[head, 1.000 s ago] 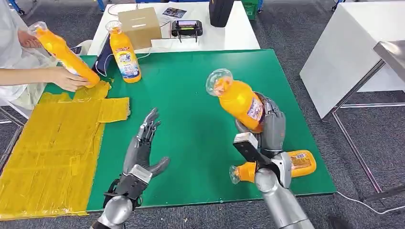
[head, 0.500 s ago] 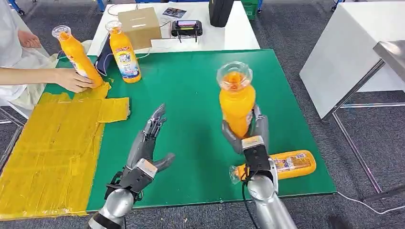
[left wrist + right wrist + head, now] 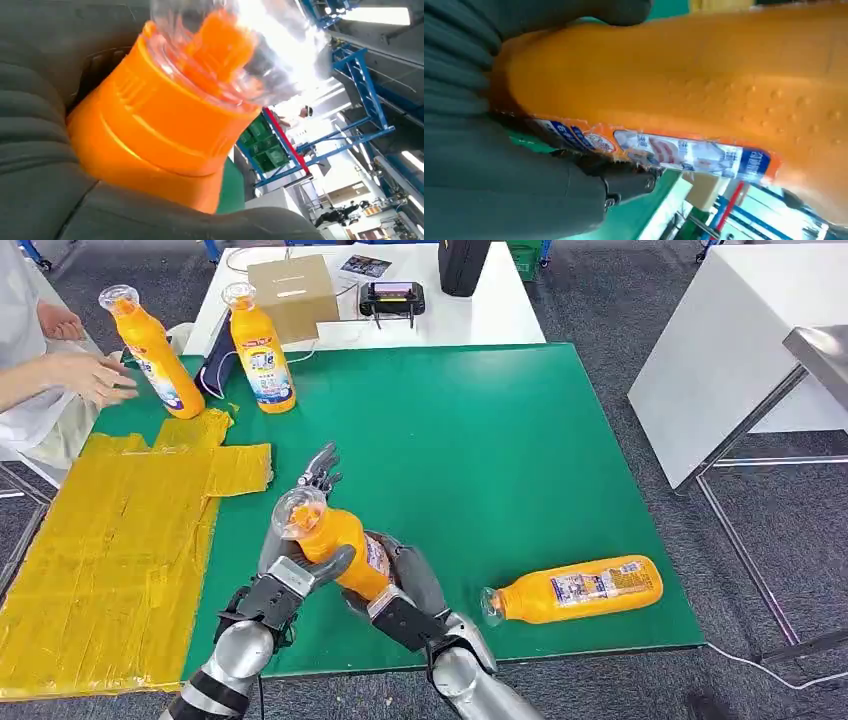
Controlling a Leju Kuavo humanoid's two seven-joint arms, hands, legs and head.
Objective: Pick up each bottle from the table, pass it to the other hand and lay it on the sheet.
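Note:
My right hand [image 3: 405, 585] grips an orange bottle [image 3: 335, 540] by its lower body and holds it tilted, with the clear cap pointing up and left. The bottle lies against the palm of my left hand [image 3: 290, 575]. That hand's thumb sits across the bottle's shoulder and its fingers [image 3: 320, 468] stay straight behind the cap. Close up, the left wrist view has the cap and neck of the bottle [image 3: 165, 130], and the right wrist view has its labelled body [image 3: 704, 85]. A second orange bottle [image 3: 575, 590] lies on its side near the table's front right. The yellow sheet [image 3: 110, 540] covers the table's left side.
Two more orange bottles [image 3: 150, 350] [image 3: 260, 345] stand upright at the far left of the green table [image 3: 480, 440]. A person's hand [image 3: 95, 375] hovers beside the leftmost one. A cardboard box [image 3: 292, 295] and a black device [image 3: 392, 298] sit on the white table behind.
My right hand has swung the bottle down and left from the table's middle into my left palm. The person stood their bottle upright and let go of it.

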